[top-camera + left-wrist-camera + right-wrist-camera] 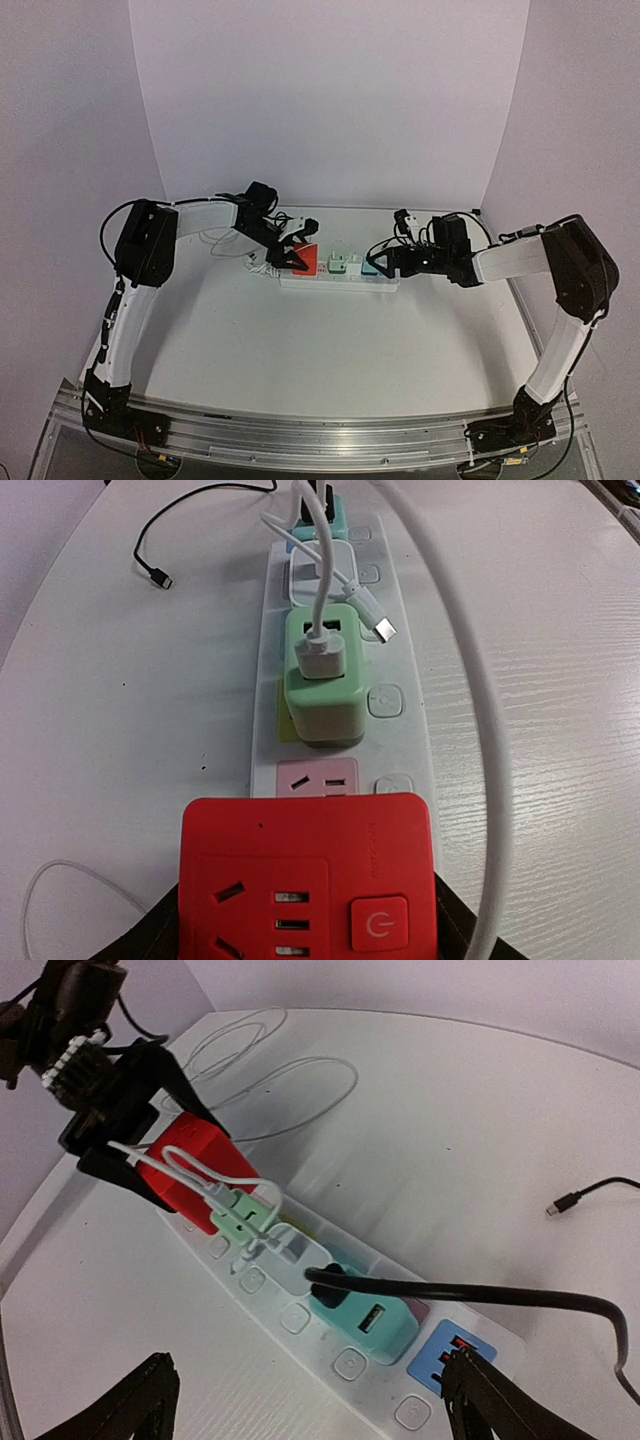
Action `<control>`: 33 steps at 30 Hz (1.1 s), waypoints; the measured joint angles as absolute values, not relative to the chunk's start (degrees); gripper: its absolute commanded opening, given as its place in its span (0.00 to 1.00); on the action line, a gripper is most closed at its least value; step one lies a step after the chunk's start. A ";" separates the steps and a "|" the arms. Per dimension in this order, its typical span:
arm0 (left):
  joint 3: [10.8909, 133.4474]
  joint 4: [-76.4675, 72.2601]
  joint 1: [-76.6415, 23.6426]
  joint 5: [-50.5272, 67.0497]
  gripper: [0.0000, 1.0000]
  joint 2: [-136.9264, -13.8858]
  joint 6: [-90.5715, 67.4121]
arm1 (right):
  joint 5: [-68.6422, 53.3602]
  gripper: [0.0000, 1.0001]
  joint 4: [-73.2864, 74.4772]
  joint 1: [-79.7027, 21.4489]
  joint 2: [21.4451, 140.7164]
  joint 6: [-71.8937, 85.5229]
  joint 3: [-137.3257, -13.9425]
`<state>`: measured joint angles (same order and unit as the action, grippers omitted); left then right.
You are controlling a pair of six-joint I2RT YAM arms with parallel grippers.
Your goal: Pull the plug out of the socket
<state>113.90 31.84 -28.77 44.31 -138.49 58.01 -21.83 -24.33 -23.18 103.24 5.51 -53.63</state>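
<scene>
Tabletop point(300, 340): white, faint wood grain, matte.

Socket point(405, 660): long white plastic strip with rounded push-buttons beside each outlet. In the top view it lies toward 12 o'clock and runs 9 to 3.

Left pincer point(295, 250): at the strip's 9 o'clock end. Its jaws straddle the red plug point(305, 880), with a dark finger at each side face. They press on it.

Right pincer point(310, 1380): jaws spread wide and holding nothing. It hovers over the 3 o'clock end.

Red plug: glossy cube still seated in the strip. Its top carries outlet slots and a square button with a power symbol. The faint embossed lettering is unreadable.

Adapters: a green adapter point(322, 695) sits at 12 o'clock from the red plug in the left wrist view. Past it are a white adapter point(290, 1255) and a teal adapter point(365, 1320).

Labels: a pink label point(315, 778) and a blue label point(450, 1355) mark bare outlets.
</scene>
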 measured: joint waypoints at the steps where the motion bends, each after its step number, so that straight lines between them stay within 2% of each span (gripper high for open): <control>1: 113.66 31.49 -28.72 44.62 0.21 -138.48 57.90 | -20.40 0.88 -24.30 -23.18 103.45 6.77 -53.63; 7: 112.23 29.87 -28.62 45.19 0.01 -137.94 56.63 | -12.78 0.73 -24.34 -23.18 104.58 16.45 -53.63; 20: 111.18 28.33 -28.60 45.53 0.00 -137.62 53.74 | -4.54 0.42 -21.91 -23.18 109.07 32.35 -54.19; 33: 110.48 26.83 -28.58 46.36 0.00 -137.53 51.28 | -1.16 0.30 -20.38 -23.15 114.64 35.36 -58.61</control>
<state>110.48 26.83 -28.58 46.36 -137.53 51.28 -1.16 -20.38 -23.15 114.64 35.36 -58.61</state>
